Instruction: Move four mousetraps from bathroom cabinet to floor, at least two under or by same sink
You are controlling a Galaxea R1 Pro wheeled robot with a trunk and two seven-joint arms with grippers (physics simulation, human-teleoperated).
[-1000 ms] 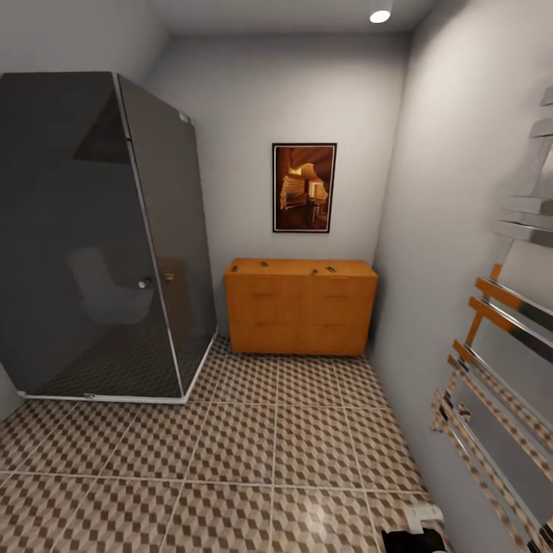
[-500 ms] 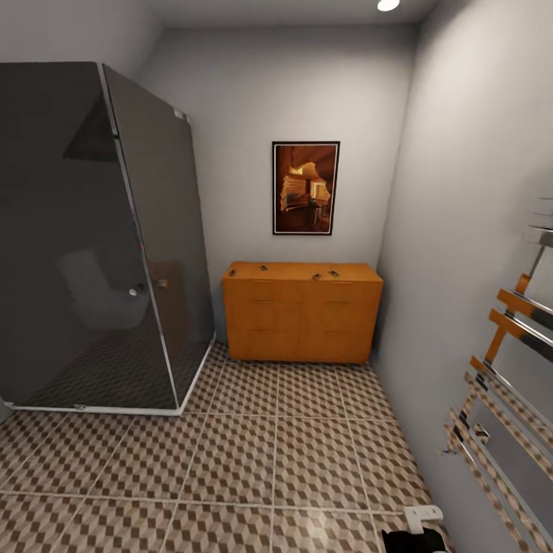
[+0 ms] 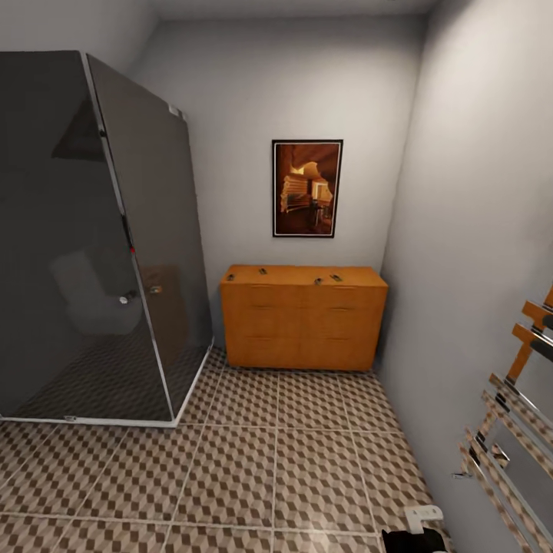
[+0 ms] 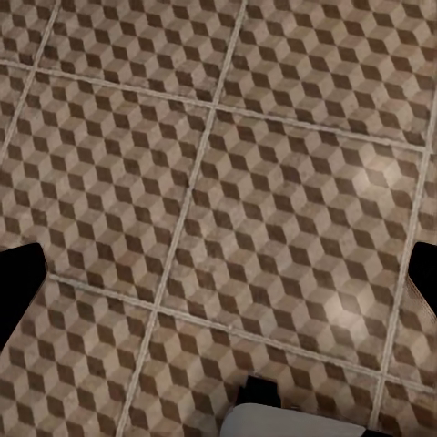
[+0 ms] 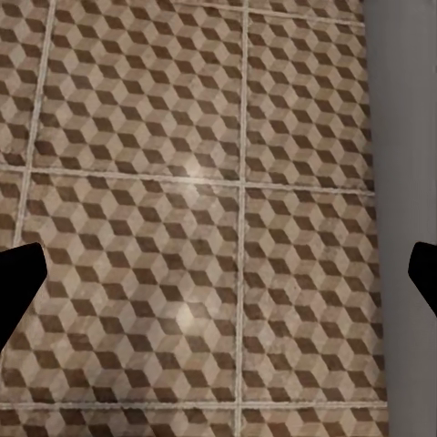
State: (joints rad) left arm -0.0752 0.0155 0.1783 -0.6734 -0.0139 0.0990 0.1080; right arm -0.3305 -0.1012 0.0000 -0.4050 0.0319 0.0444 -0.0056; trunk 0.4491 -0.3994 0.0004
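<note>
Four tiny dark-brown mousetraps sit atop orange-brown wooden cabinet, well ahead of both grippers; left gripper & right gripper spread wide, empty, over cube-pattern tiled floor.

Orange-brown wood with a smooth, low-sheen finish covers the cabinet, set against a matt grey plaster wall. Glossy dark smoked glass forms the shower enclosure, and polished chrome bars make up the towel rail. The bathroom floor is printed tile with pale grout and soft glints of light.
</note>
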